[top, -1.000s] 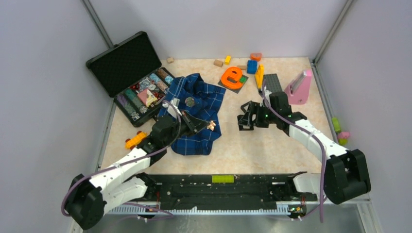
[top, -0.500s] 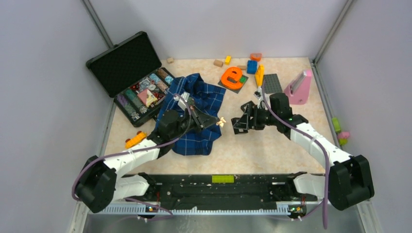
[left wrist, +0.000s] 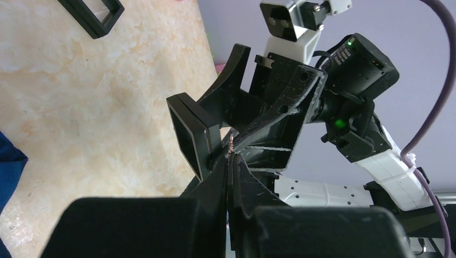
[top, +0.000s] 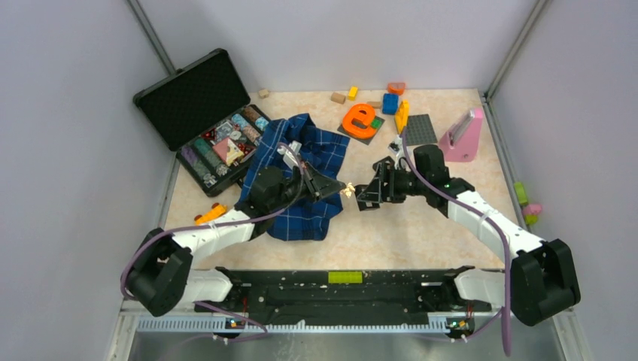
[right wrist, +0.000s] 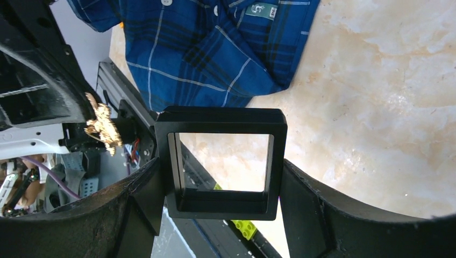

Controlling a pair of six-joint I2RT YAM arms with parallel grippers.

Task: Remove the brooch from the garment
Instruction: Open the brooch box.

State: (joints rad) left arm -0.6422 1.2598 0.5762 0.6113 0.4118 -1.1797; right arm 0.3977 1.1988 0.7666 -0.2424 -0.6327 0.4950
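The garment, a dark blue plaid shirt (top: 320, 150) (right wrist: 215, 48), lies crumpled left of centre. The brooch is out of sight; my left arm covers the middle of the shirt. My left gripper (top: 340, 187) (left wrist: 230, 157) is shut, pinching a small gold ornate piece (top: 348, 188) (left wrist: 231, 144) (right wrist: 102, 126) at its tips. It hangs just past the shirt's right edge. My right gripper (top: 369, 194) (right wrist: 220, 180) is gripping a hollow black square frame (right wrist: 220, 115) (left wrist: 188, 131), which it holds upright right in front of the gold piece.
An open black case (top: 218, 143) of trinkets stands at the back left. An orange letter (top: 360, 119), coloured bricks (top: 391, 101), a grey baseplate (top: 421, 128) and a pink block (top: 463, 135) sit at the back right. A second black frame (left wrist: 94, 16) lies on the table.
My left gripper has carried the gold piece rightward off the shirt. My right gripper has brought the frame leftward, and the two now almost meet.
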